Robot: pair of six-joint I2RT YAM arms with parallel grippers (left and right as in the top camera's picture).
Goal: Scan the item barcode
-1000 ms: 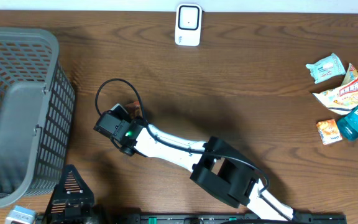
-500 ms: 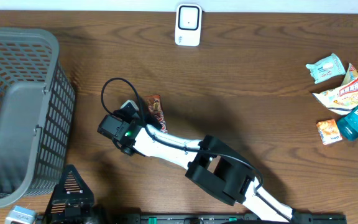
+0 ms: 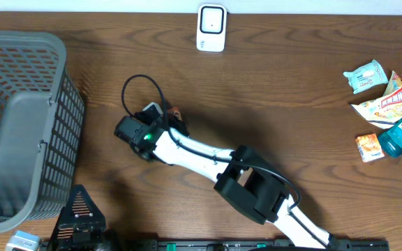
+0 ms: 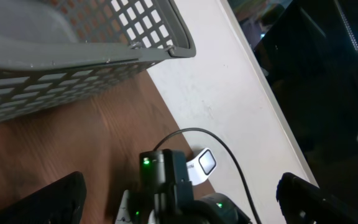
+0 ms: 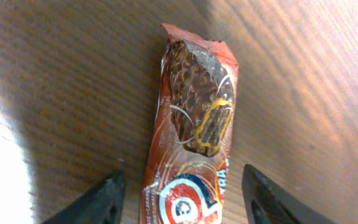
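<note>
- Far left in the overhead view stands a grey basket. Below it, at the lower left, is the left tool, fingers spread wide and holding nothing.
- Left of centre, the right tool hangs over the chocolate bar, which lies flat on the tabletop. Its jaws stand apart on either side of the wrapper's lower end, not pinching it.
- I'd call this the pick-up step. No barcode shows on the upturned face.
- Next it needs to close across the wrapper, lift, and turn the code toward the scanner at upper centre.
- Far right, the other goods sit well apart.
</note>
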